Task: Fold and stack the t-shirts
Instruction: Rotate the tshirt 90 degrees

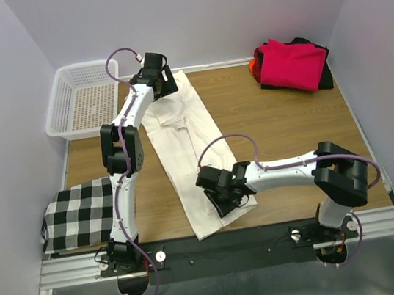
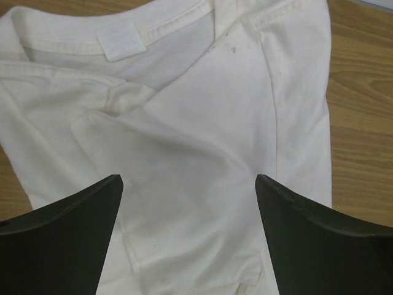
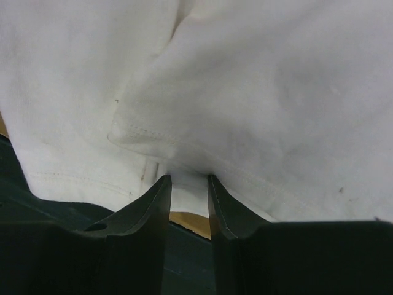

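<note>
The cream t-shirt lies on the wooden table as a long narrow strip, collar at the far end. My left gripper hovers open over the collar end; in the left wrist view its fingers stand wide apart above the neck label and touch nothing. My right gripper is at the near hem, and its narrow-set jaws are still part open over the stitched hem edge, with no cloth pinched between them. Folded magenta-red, black and orange t-shirts are stacked at the far right.
A white mesh basket stands at the far left corner. A black-and-white checked cloth lies at the near left edge beside the left arm. The metal rail with both arm bases runs along the front, just below the shirt's hem.
</note>
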You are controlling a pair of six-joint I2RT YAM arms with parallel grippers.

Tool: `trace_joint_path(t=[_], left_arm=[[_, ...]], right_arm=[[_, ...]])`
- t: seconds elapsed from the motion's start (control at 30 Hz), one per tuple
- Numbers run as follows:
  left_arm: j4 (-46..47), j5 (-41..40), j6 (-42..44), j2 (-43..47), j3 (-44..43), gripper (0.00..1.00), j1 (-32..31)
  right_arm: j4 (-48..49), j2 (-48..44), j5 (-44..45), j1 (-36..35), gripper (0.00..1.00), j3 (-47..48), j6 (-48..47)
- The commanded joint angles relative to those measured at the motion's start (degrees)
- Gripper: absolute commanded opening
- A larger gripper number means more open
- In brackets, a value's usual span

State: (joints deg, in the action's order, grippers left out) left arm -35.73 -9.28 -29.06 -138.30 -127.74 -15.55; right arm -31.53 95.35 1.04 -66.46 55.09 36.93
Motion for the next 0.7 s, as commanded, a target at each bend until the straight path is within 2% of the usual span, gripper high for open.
trace_joint_path(t=[0.0,0.17,0.27,0.43,0.67], left_arm=[[-4.26,-3.64,-0.82,-0.56,-0.92,0.99,-1.06],[-9.43,-6.27,-0.56,-3.99,-5.23,0.99,-2.2],[-13.3,-9.0,-0.39,-6.98,-6.91,0.98,-3.34],[-12.79,-11.38,-2.05,-7.68,-2.78,0.98,-4.22],[-17.44,-12.26,-1.97,-14.18,-11.2,0.98,-6.59]], right_arm=[[-2.13,7.12,-4.29,-1.83,0.39,6.41,-3.96],[-2.13,12.92,-4.03,-3.5,0.39,13.02,-4.58],[-2.13,12.93,-2.36,-4.73,0.39,15.04,-3.88],[-2.22,9.25,1.32,-5.17,0.39,14.08,-1.86],[-3.1,-1.38,10.55,-5.26,0.39,10.48,1.74]])
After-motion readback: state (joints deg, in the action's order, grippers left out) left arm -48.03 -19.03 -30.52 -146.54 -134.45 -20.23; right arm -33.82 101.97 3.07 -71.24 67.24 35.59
